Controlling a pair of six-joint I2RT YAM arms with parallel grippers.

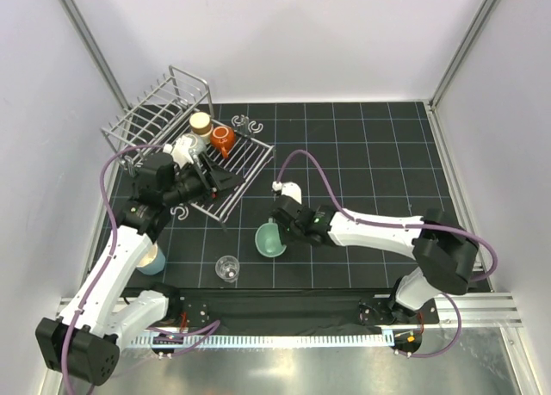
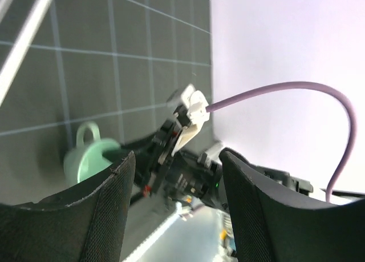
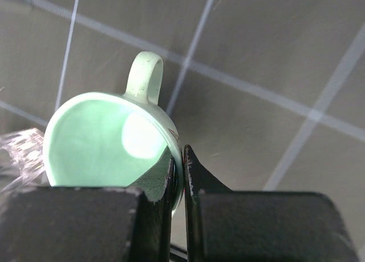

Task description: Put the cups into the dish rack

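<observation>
My right gripper (image 1: 278,227) is shut on the rim of the mint green cup (image 1: 271,241), one finger inside and one outside, and holds it tilted over the mat; the right wrist view shows the cup (image 3: 102,142) clamped in the gripper (image 3: 178,154). My left gripper (image 1: 221,182) is open and empty over the front edge of the dish rack (image 1: 151,120); in its wrist view the gripper (image 2: 177,159) faces the mint cup (image 2: 85,156). A beige cup (image 1: 201,121), an orange-red cup (image 1: 223,138) and a pale cup (image 1: 183,151) sit on the rack.
A clear glass (image 1: 227,268) stands near the front edge, left of the mint cup; it also shows in the right wrist view (image 3: 17,153). A light blue cup (image 1: 151,259) is partly hidden under my left arm. Small grey clips (image 1: 244,124) lie behind the rack.
</observation>
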